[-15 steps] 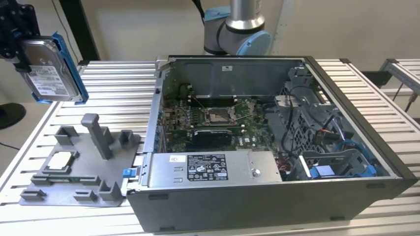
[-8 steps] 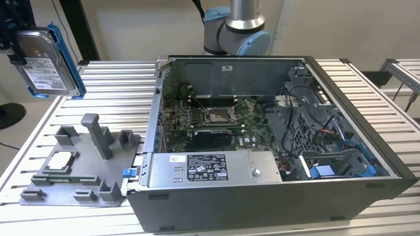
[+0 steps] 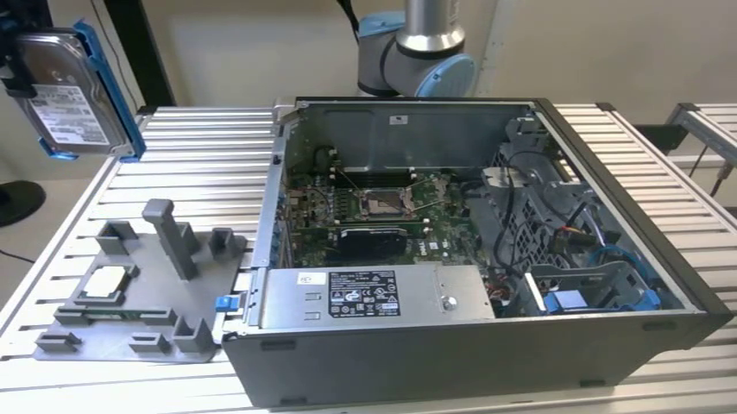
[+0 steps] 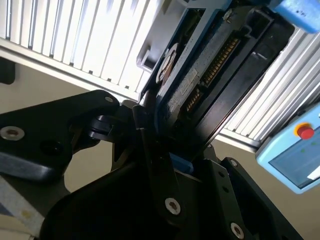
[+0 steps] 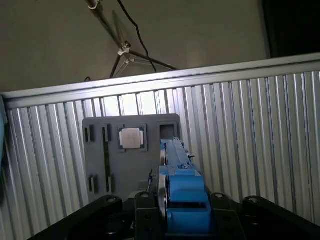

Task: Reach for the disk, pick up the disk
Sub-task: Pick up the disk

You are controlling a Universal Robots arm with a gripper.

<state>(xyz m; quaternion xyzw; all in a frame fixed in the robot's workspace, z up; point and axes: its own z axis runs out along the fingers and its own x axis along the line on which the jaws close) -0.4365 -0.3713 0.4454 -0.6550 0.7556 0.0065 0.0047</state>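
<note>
Disk (image 3: 72,95) in claw (image 4: 172,145), slatted table (image 3: 196,147), beige wall (image 3: 610,43)

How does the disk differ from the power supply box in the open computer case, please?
The disk hangs upright in the air, clamped in the tool; the power supply box sits inside the case. The disk has blue edge rails; the box is plain grey. Both are grey metal with printed labels.
</note>
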